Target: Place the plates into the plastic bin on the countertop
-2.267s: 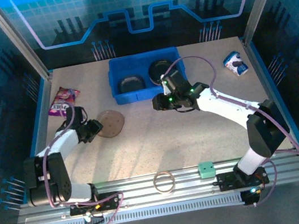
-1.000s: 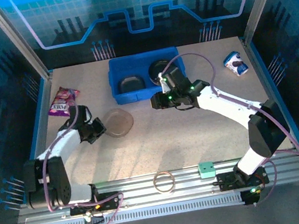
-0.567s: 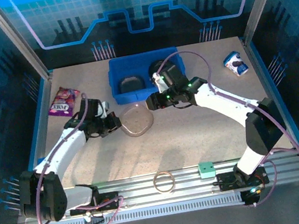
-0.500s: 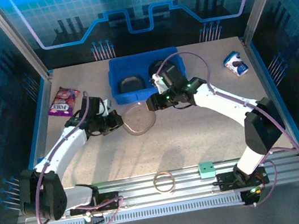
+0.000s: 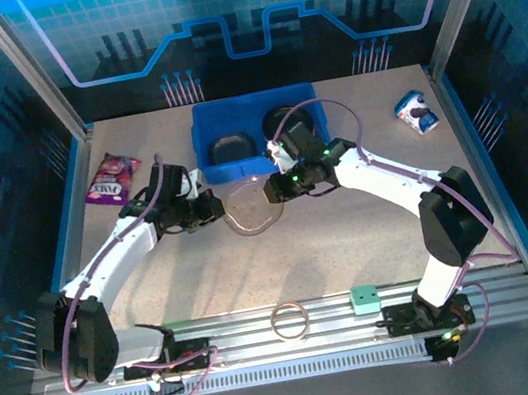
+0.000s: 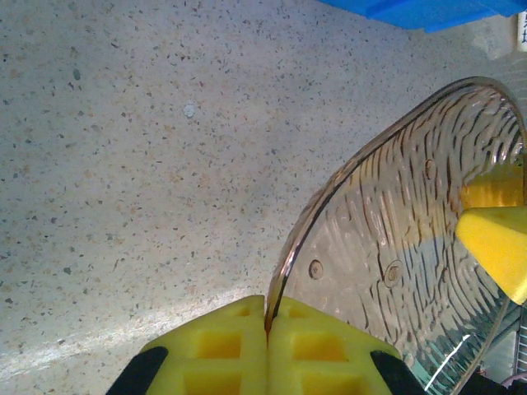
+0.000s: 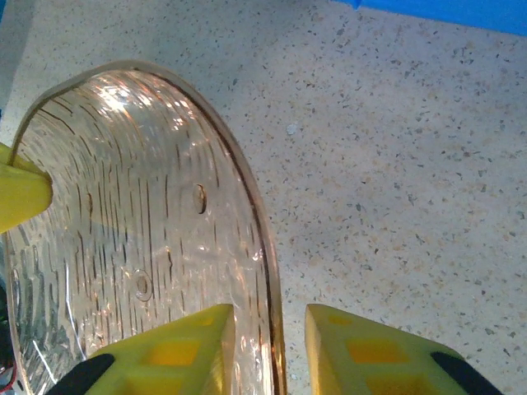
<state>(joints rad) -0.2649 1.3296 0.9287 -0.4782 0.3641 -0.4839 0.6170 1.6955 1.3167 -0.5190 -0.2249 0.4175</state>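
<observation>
We record the plastic bin point(image 5: 239, 170) at far centre of the countertop point(image 5: 351, 234), left plate point(image 5: 231, 148) and right plate point(image 5: 274, 117) inside. A third plate point(image 5: 249, 212) hangs just near of it, between left gripper point(image 5: 217, 208) and right gripper point(image 5: 271, 192). Packet point(image 5: 113, 176) far left, cup point(image 5: 417, 112) far right.

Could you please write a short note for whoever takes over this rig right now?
Left gripper: shut on the rim of the translucent plate, held tilted over the countertop just before the blue bin.
Right gripper: open, fingers straddling the plate's opposite rim, not clamped.
Done: one dark plate and one black plate lie in the bin.
Left: get the translucent plate into the bin.
</observation>
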